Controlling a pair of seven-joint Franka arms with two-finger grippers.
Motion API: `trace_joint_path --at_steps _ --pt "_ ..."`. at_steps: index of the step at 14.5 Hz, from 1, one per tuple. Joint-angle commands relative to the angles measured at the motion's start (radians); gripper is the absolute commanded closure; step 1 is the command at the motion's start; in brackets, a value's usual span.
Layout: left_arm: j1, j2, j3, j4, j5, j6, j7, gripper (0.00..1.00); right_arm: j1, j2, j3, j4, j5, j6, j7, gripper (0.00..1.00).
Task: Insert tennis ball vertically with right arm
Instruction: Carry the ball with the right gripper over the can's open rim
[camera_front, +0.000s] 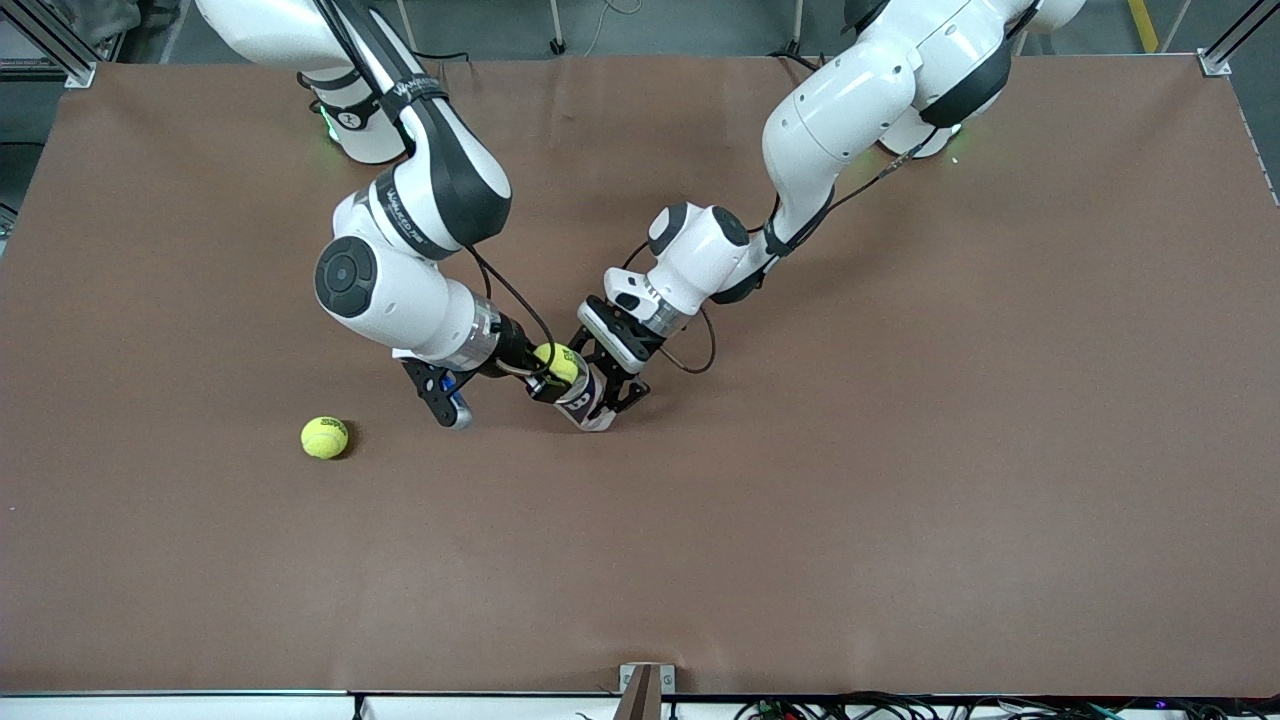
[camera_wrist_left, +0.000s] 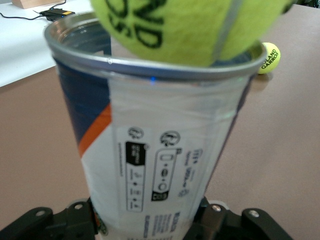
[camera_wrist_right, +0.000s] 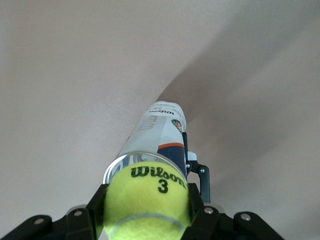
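Observation:
My right gripper (camera_front: 553, 370) is shut on a yellow tennis ball (camera_front: 557, 361) and holds it at the open mouth of a clear tennis can (camera_front: 585, 397) with a white, blue and orange label. In the right wrist view the ball (camera_wrist_right: 147, 197) fills the gap between the right gripper's (camera_wrist_right: 147, 207) black fingers, with the can (camera_wrist_right: 157, 132) just past it. My left gripper (camera_front: 607, 392) is shut on the can's lower part. In the left wrist view the can (camera_wrist_left: 160, 150) stands between the left gripper's (camera_wrist_left: 147, 220) fingers, and the ball (camera_wrist_left: 190, 27) sits at its rim.
A second yellow tennis ball (camera_front: 324, 437) lies loose on the brown table (camera_front: 900, 450), toward the right arm's end and nearer to the front camera than the can. It also shows in the left wrist view (camera_wrist_left: 269, 57).

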Motion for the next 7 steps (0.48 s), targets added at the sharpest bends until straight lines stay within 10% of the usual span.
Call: trace_joint_path --at_steps 1,4,7 --pt "0.007 -0.011 -0.005 -0.015 -0.015 0.012 0.004 0.34 0.007 0.021 -0.007 0.033 0.015 -0.002 0.014 0.91" --pt "0.007 -0.011 -0.005 -0.017 -0.015 0.012 0.004 0.34 0.007 0.022 -0.007 0.033 0.02 -0.002 0.014 0.63" --pt "0.007 -0.011 -0.005 -0.017 -0.015 0.012 0.004 0.33 0.007 0.027 -0.007 0.033 0.02 -0.002 0.014 0.13"
